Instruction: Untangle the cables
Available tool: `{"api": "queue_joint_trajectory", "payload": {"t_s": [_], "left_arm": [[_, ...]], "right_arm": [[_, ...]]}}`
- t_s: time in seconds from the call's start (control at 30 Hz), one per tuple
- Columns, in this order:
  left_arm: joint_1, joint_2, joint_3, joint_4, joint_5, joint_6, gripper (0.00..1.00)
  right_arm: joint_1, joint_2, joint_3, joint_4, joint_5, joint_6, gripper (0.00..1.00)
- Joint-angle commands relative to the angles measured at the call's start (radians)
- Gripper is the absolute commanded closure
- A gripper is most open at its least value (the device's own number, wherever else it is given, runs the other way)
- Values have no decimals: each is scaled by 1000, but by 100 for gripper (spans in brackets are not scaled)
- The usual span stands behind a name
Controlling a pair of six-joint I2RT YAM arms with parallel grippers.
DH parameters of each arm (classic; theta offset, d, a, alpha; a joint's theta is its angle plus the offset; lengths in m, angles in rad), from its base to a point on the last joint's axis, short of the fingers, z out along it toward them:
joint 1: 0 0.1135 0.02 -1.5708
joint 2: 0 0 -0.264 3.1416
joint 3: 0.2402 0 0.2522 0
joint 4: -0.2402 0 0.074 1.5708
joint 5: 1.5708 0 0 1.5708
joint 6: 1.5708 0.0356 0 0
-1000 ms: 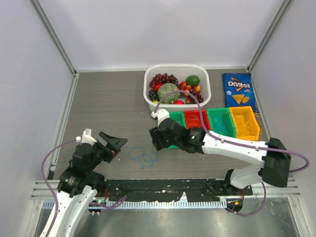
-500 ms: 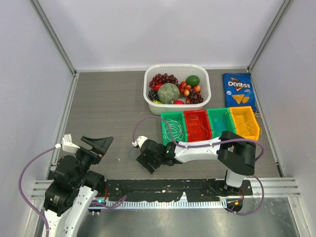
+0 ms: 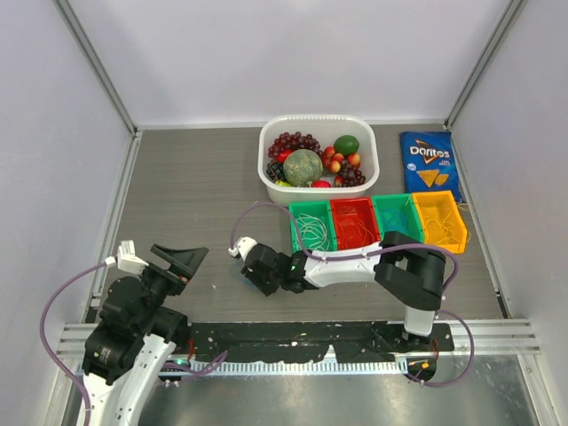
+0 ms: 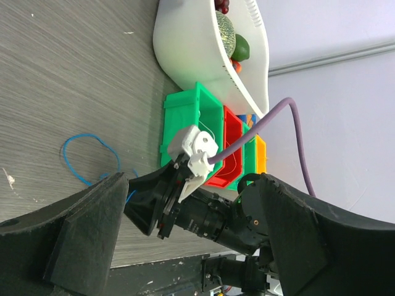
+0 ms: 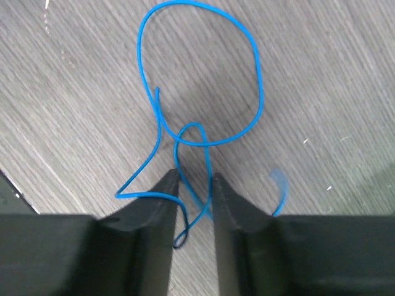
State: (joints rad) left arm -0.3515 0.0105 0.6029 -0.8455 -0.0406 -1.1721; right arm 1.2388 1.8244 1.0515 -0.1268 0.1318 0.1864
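Narrowly parted, the right pincer point(image 5: 193, 185) is straddling the blue cable point(image 5: 203, 74) lying on the bench point(image 3: 195, 195), near-left of bins point(image 3: 294, 232) holding other cables point(image 3: 314, 232). The left pincer point(image 3: 181, 257) is gaping, empty.

Cable point(image 5: 259, 86) on table point(image 3: 195, 177) before bin row point(image 3: 374, 220); fruit tub point(image 3: 318, 119) behind.

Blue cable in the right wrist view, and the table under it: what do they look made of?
Blue cable: looks like thin plastic-coated wire, smooth and slightly glossy; it holds springy loops rather than lying limp. Table: grey wood-grain surface, matte, with fine parallel streaks; likely laminate, though real wood can't be ruled out.
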Motion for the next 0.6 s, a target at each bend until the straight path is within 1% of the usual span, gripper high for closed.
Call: {"api": "queue_joint_trajectory", "payload": {"t_s": [0.0, 0.03, 0.07, 0.1, 0.13, 0.27, 0.37, 0.47, 0.53, 0.57], "left_arm": [[0, -35, 0, 34, 7, -3, 9], [2, -37, -2, 39, 10, -3, 9], [0, -37, -3, 42, 10, -3, 9], [2, -35, -3, 45, 11, -4, 9], [2, -37, -5, 49, 10, -4, 9], [2, -27, -12, 66, 19, -9, 9], [0, -24, -23, 77, 28, -11, 9], [0, -27, -38, 89, 36, -17, 9], [0, -29, -46, 94, 36, -17, 9], [2, -29, -48, 97, 36, -17, 9]], "right_arm": [[-6, 18, -15, 21, -69, 18, 78], [-6, -3, -24, 24, -69, 21, 82], [-6, -16, -28, 27, -64, 22, 89], [-6, -49, -31, 24, -52, 25, 93], [-6, -66, -30, 13, -38, 25, 99], [-6, -232, -36, -19, -3, 47, 99], [-15, -399, -59, -31, 51, 79, 99], [-70, -526, -73, -54, 101, 116, 99], [-131, -658, -87, -69, 120, 163, 99], [-178, -687, -97, -82, 129, 176, 99]]}}
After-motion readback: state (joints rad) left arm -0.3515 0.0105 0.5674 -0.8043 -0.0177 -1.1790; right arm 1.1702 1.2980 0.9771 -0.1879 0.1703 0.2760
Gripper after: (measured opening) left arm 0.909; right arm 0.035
